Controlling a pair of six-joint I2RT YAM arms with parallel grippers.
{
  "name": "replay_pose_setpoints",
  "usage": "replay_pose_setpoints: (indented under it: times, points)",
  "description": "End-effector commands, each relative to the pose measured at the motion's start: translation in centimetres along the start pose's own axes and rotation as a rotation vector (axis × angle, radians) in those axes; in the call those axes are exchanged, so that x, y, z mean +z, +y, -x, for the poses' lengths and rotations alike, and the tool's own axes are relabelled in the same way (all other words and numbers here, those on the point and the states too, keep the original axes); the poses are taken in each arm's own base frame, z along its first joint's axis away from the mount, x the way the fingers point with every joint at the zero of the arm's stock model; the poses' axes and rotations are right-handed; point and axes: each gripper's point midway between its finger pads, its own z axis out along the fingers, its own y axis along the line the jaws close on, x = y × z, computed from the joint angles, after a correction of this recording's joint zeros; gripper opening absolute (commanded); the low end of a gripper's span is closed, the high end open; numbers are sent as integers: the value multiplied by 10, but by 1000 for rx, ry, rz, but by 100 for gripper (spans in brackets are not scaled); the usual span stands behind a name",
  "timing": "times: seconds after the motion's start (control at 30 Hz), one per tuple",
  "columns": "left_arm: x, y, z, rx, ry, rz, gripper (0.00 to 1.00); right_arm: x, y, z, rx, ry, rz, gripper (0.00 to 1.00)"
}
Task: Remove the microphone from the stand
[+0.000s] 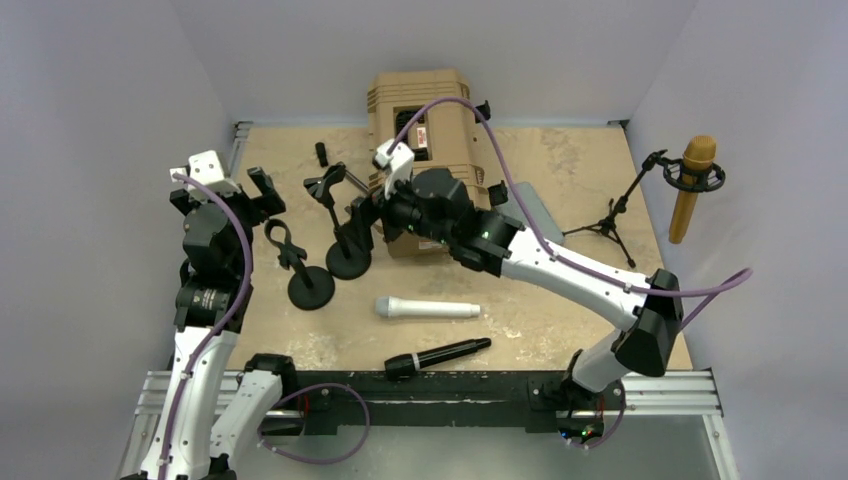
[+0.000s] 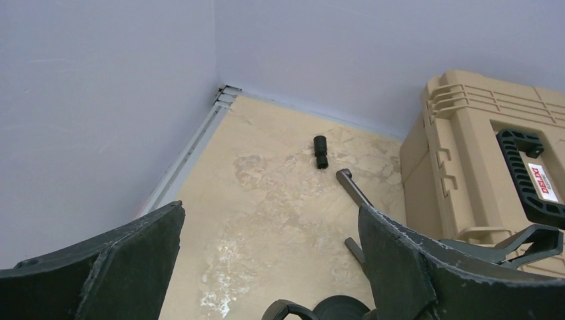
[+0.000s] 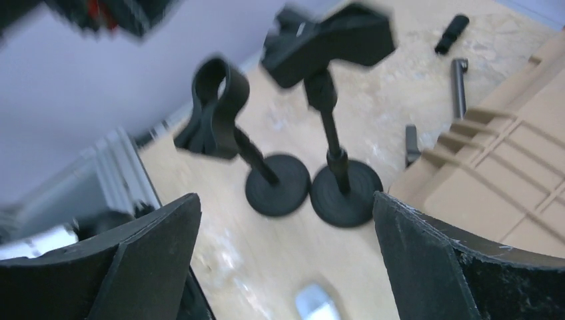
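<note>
A gold microphone (image 1: pixel 693 188) sits upright in the shock mount of a black tripod stand (image 1: pixel 610 222) at the far right. My right gripper (image 1: pixel 362 215) is open and empty, far left of it, over two round-base desk stands (image 1: pixel 348 262) with empty clips. They also show in the right wrist view (image 3: pixel 345 192), below my right gripper (image 3: pixel 286 197). My left gripper (image 1: pixel 260 190) is open and empty at the far left, above bare table in its wrist view (image 2: pixel 271 210). A white microphone (image 1: pixel 428 308) and a black microphone (image 1: pixel 437 357) lie loose on the table.
A tan hard case (image 1: pixel 425 125) stands at the back centre and shows in the left wrist view (image 2: pixel 466 153). A small black cylinder (image 2: pixel 321 151) and a grey rod (image 2: pixel 353 187) lie near the back wall. A grey flat piece (image 1: pixel 535 212) lies beside the case.
</note>
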Motion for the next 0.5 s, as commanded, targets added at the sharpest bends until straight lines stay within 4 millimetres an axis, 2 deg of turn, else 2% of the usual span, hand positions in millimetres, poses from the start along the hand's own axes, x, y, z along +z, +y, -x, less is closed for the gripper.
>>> replay_pose_setpoints:
  times: [0.0, 0.13, 0.27, 0.37, 0.47]
  points:
    - [-6, 1, 23, -68, -53, 14, 100, 5, 10, 69, 226, -137, 143, 97]
    - [-8, -7, 24, -43, -47, -38, 100, 17, 2, 98, 272, -175, 161, 86]
    - [-9, -12, 23, -30, -42, -72, 100, 32, 4, 113, 338, -198, 199, 74]
    - [-9, -15, 23, -23, -38, -89, 99, 45, 3, 110, 411, -180, 191, 73]
    - [-12, -15, 23, -23, -39, -97, 98, 55, -3, 97, 511, -161, 154, 74]
